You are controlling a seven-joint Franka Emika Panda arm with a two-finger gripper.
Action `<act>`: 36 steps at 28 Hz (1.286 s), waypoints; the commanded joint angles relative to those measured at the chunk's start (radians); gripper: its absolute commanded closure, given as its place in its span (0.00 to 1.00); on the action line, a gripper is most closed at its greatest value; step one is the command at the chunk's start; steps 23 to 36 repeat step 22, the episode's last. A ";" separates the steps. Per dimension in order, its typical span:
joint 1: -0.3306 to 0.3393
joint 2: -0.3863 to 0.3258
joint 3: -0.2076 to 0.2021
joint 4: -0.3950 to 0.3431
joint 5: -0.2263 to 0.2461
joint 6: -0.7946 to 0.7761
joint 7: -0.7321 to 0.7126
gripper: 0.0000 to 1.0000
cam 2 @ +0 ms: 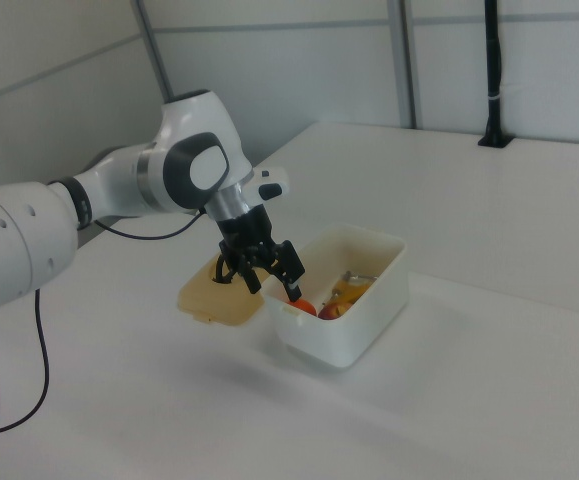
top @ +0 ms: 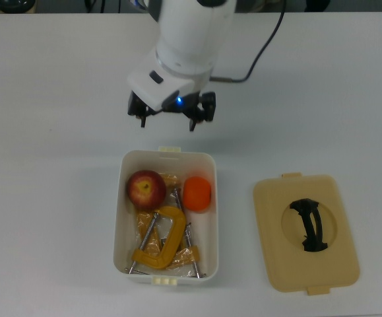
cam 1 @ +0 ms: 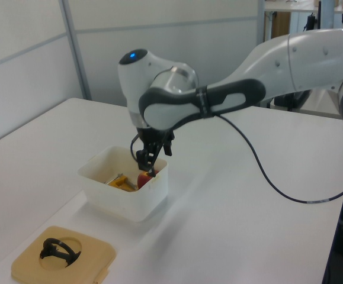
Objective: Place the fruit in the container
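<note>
A white tabletop (top: 52, 99) is bounded by pale panelled walls in the left view. The white container (top: 207, 263) holds the red apple (top: 146, 189) and, just beside it, the orange (top: 196, 193), with yellow C-clamps (top: 163, 243) lying below them in the top view. The claw (top: 169, 119) is seen released and empty, above the tabletop near the container's end. A beige lid (top: 306, 232) lies apart.

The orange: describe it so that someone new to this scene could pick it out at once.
On the white table stands a white rectangular container. Inside, at the end nearest the arm, the orange lies at the top view's right, beside the red apple. It is the plain bright orange ball, unlike the yellow-orange C-clamps.
</note>
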 commanded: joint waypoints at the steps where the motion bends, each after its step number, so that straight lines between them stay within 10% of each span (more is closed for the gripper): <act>1: -0.041 -0.064 -0.010 -0.017 0.109 -0.099 -0.145 0.00; 36: -0.098 -0.068 -0.010 -0.017 0.124 -0.119 -0.175 0.00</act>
